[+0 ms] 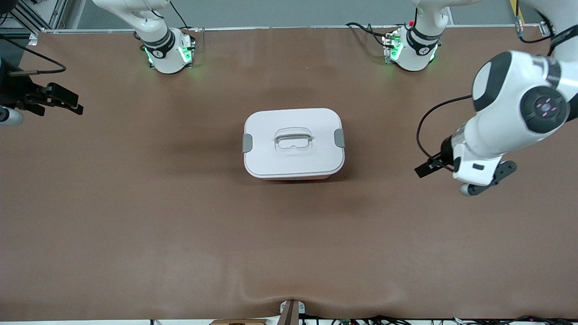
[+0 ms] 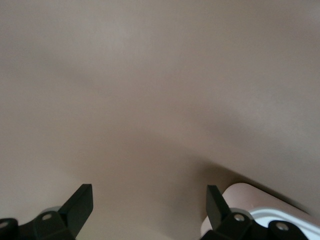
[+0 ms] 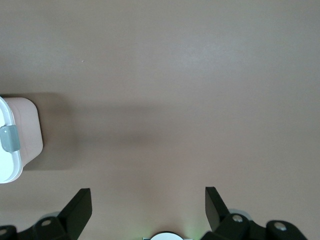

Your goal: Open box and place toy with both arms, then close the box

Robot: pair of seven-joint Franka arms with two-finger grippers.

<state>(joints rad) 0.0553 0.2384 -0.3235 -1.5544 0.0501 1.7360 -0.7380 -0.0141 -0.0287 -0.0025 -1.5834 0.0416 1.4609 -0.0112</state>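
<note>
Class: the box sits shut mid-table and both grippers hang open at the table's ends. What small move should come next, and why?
Probably keep drawing the left gripper back, away from the box, and leave the right gripper parked at its end: the lid is on, and no toy is in view.

Brown table and its edge clutter

You are looking at a brown table cover (image 1: 135,216) spreading under everything, rippling slightly near the edge closest to the front camera. A small wooden and metal bracket (image 1: 291,311) is sitting at the middle of that near edge, with cables (image 1: 384,320) running along it toward the left arm's end. A metal rail (image 1: 271,28) is lining the edge where the bases stand, and a grey floor (image 1: 293,11) is showing above it.
</note>
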